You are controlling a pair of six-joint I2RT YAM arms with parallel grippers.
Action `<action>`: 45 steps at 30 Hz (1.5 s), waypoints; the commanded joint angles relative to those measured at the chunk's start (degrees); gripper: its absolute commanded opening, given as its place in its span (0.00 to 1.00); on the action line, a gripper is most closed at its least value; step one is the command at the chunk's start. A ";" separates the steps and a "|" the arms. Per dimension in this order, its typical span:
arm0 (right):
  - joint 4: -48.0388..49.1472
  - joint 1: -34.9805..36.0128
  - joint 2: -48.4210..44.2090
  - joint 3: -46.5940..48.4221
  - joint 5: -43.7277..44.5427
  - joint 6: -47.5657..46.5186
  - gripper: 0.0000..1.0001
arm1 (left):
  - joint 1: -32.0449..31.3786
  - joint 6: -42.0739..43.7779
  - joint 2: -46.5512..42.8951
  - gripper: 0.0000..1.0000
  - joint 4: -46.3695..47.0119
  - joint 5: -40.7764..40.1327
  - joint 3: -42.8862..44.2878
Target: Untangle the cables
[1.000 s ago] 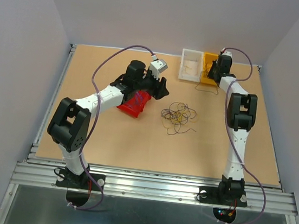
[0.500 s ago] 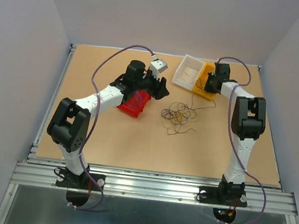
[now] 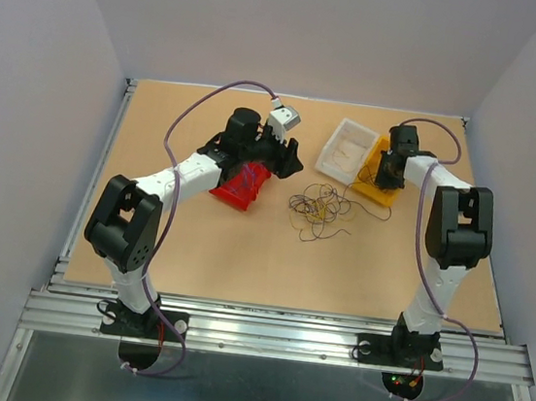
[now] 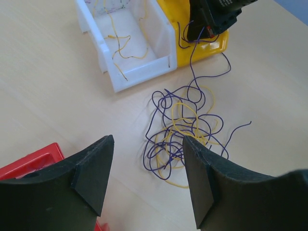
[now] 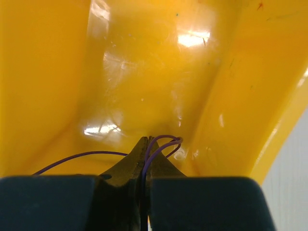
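I count three bins on the desk [image 3: 243, 246]: one red bin [image 3: 235, 189], one white bin [image 4: 139, 76] and one yellow bin [image 5: 48, 72]. There is one clump of cables [image 3: 319, 207], in two colours, purple and yellow. A few yellow pieces [image 4: 115, 36] lie in the white bin. I have two arms: my left end effector [image 4: 147, 161] and my right end effector [image 5: 144, 151], which pinches one purple cable [image 5: 153, 148].

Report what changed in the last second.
The right end effector, shut on a purple cable, pulled back toward its base, and the yellow bin came with it; the white bin shifted nearer and turned askew. The left end effector, red bin and cable clump stayed put.
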 commanded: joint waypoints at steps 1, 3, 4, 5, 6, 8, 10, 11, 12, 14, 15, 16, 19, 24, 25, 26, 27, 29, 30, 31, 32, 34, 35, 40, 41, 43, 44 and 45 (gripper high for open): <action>0.44 -0.16 -5.05 -0.31 0.32 1.65 0.01 | -0.08 0.46 -0.83 0.70 1.20 -0.01 1.13; 1.94 -0.07 -5.84 1.44 0.41 3.05 0.01 | -0.08 0.55 -0.92 0.70 1.20 -0.27 1.13; 2.12 -0.07 -5.76 2.41 0.67 3.50 0.01 | -0.08 0.63 -0.92 0.70 1.20 -0.36 1.04; 2.12 -0.07 -5.41 3.72 1.19 4.02 0.01 | -0.08 0.72 -0.83 0.70 1.20 -0.45 1.13; 2.12 -0.16 -3.92 5.04 3.90 4.46 0.01 | -0.08 0.81 -0.83 0.70 1.29 -0.62 1.13; 2.03 -0.07 -0.77 8.55 7.42 5.17 0.01 | -0.08 0.90 -0.66 0.70 1.29 -0.71 1.21; 1.68 -0.07 1.79 10.49 8.40 5.52 0.01 | -0.08 0.99 -0.57 0.70 1.20 -0.80 1.22; 1.59 -0.16 4.41 11.98 9.63 5.78 0.01 | -0.08 0.90 -0.48 0.70 1.29 -0.80 1.30; 1.25 -0.08 6.09 12.95 10.59 6.05 0.01 | -0.17 1.07 -0.48 0.70 1.20 -0.97 1.30; 0.19 -0.34 8.65 14.80 11.83 6.40 0.04 | -0.17 1.16 -0.22 0.70 1.20 -0.97 1.39; 0.10 -0.43 10.05 15.24 12.10 6.49 0.06 | -0.17 1.16 -0.13 0.70 1.20 -0.89 1.39; 0.01 -0.69 11.63 15.42 12.10 6.66 0.09 | -0.17 1.16 -0.22 0.70 1.12 -0.89 1.39; -0.17 -2.01 10.87 15.17 8.94 7.45 0.20 | -0.26 1.25 -0.39 0.70 1.12 -0.97 1.30; -0.25 -2.01 4.89 13.58 6.83 8.16 0.40 | -0.26 1.25 -1.09 0.70 1.20 -0.97 1.13; -0.17 -2.01 3.84 12.97 6.91 8.24 0.41 | -0.26 1.25 -1.10 0.70 1.20 -0.89 1.04; -0.16 -2.01 1.82 12.62 7.09 8.25 0.48 | -0.26 1.25 -1.18 0.70 1.20 -0.89 1.04; -0.25 -1.92 0.93 12.26 7.09 8.33 0.52 | -0.26 1.25 -1.27 0.70 1.20 -0.97 0.95; -0.25 -2.01 -0.74 11.39 7.09 8.68 0.57 | -0.26 1.25 -1.36 0.70 1.20 -0.89 0.95; -0.25 -2.01 -2.22 11.12 6.48 9.03 0.65 | -0.26 1.25 -1.36 0.70 1.20 -0.89 0.95; -0.25 -2.01 -2.94 10.86 6.04 9.12 0.67 | -0.26 1.25 -1.45 0.70 1.20 -0.89 0.95; -0.25 -2.01 -3.46 10.59 5.51 9.56 0.71 | -0.26 1.25 -1.36 0.70 1.20 -0.80 1.04; -0.17 -2.01 -4.87 10.33 3.93 9.83 0.75 | -0.26 1.25 -1.54 0.70 1.20 -0.80 0.95; -0.43 -2.01 -5.14 10.33 3.92 9.74 0.76 | -0.26 1.16 -1.54 0.70 1.20 -0.80 1.04; -6.39 -2.01 -3.39 12.87 4.62 9.21 0.74 | -0.26 1.34 -1.27 0.70 0.94 -0.80 1.30; -6.93 -2.01 -3.30 12.79 4.71 8.86 0.67 | -0.26 1.34 -1.19 0.70 0.85 -0.80 1.30; -7.89 -1.92 -3.64 12.09 6.55 9.04 0.56 | -0.26 1.34 -1.10 0.70 0.76 -0.80 1.39; -7.99 -2.01 -4.69 11.56 7.52 9.04 0.61 | -0.26 1.34 -1.10 0.70 0.76 -0.80 1.39; -7.81 -2.01 -5.48 10.95 10.49 9.47 0.63 | -0.26 1.42 -1.10 0.70 0.68 -0.71 1.48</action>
